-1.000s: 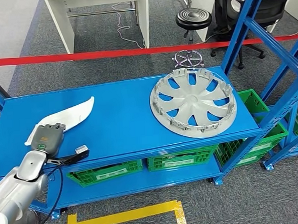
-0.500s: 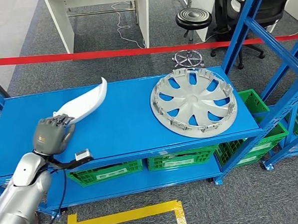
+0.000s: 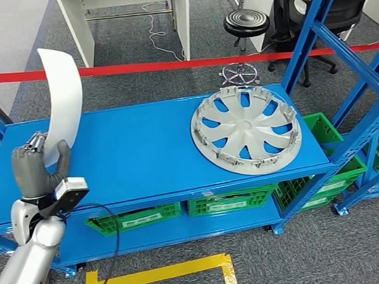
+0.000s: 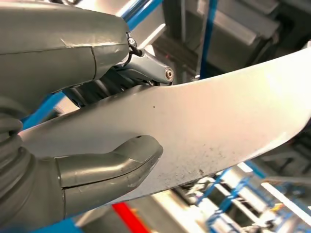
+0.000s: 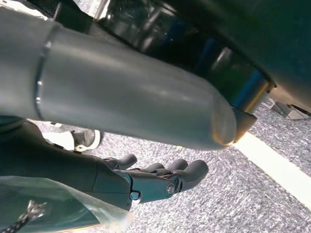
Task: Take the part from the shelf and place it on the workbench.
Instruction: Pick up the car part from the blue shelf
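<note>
The white curved part point(image 3: 62, 91) stands upright above the blue shelf's point(image 3: 145, 151) left end, gripped at its lower end by the left hand point(image 3: 35, 169). The right hand point(image 5: 161, 182) hangs over grey carpet, fingers loosely apart, holding nothing.

Probably a workshop (or warehouse): blue steel shelving point(image 3: 145, 151), green crates point(image 3: 134, 218), yellow floor tape point(image 3: 161, 272).

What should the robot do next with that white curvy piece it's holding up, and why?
Probably carry it away from the blue shelf toward the workbench. The left hand grips the white curved part at its lower end, already raised off the shelf top and standing nearly upright.
</note>
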Controlling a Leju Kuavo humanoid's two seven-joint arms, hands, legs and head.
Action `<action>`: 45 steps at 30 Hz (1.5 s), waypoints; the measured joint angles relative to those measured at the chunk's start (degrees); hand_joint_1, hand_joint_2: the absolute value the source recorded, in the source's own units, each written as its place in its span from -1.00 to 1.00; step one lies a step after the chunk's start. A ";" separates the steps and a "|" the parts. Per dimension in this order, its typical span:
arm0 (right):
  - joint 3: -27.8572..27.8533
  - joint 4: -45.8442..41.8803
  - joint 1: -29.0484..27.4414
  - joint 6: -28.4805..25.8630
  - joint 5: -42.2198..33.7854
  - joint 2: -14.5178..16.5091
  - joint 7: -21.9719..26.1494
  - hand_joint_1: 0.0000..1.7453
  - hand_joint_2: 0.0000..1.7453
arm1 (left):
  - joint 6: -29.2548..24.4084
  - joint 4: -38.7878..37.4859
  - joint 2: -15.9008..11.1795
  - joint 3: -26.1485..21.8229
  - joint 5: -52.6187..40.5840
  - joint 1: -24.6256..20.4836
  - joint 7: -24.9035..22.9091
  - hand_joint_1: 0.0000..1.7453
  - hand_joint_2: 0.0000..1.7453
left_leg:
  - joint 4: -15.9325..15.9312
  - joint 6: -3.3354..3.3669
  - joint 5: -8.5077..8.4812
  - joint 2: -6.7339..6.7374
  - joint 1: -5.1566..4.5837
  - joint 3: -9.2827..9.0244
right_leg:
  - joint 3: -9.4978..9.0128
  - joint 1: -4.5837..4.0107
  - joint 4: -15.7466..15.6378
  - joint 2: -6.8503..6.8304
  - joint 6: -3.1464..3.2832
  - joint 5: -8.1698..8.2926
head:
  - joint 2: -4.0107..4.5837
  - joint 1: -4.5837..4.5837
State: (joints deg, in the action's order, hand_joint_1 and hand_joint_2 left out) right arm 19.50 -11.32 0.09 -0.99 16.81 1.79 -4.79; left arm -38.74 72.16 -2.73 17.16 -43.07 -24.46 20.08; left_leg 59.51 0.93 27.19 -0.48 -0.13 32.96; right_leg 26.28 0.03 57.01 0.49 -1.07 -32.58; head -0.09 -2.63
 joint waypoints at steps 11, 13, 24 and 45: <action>-0.07 0.01 -0.02 -1.56 -2.53 0.16 0.30 -1.00 -1.00 | 1.76 20.60 -3.10 4.82 31.04 9.99 12.11 1.00 1.00 | -2.16 1.56 -1.24 0.35 0.36 -0.81 | 2.00 0.23 2.91 -0.17 -0.96 -2.57 | 0.00 -0.10; -0.22 0.06 -0.07 -1.97 -3.32 0.17 0.36 -1.00 -1.00 | 3.67 24.09 -3.76 5.40 36.01 13.40 14.01 1.00 1.00 | -2.30 1.70 -1.39 0.55 0.37 -0.65 | 5.76 0.44 10.40 -0.19 -1.30 -6.20 | 0.00 -0.24; -1.74 0.29 -0.43 -13.71 -4.23 0.75 4.65 -1.00 -1.00 | 13.95 33.99 -5.47 6.61 47.35 30.07 15.85 1.00 1.00 | -0.23 -1.86 -1.33 0.31 0.95 0.84 | 2.99 1.54 1.81 0.13 -1.08 1.59 | -0.02 -0.46; -4.37 0.90 0.01 -12.86 -7.09 1.55 5.06 -1.00 -1.00 | 19.71 36.90 -4.47 5.03 49.73 34.37 14.58 1.00 1.00 | -3.30 0.68 -1.49 0.81 0.37 -0.87 | 12.59 0.69 16.08 -0.56 -1.30 -3.96 | 0.00 -0.56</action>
State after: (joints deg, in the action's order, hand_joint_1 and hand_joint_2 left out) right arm 15.13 -10.42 0.10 -13.85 9.72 3.34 0.27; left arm -19.02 109.06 -7.20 22.19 6.66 9.91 34.66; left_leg 56.21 1.61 25.70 0.33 0.24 32.09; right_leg 38.88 0.72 73.09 -0.08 -2.37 -36.53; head -0.09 -3.19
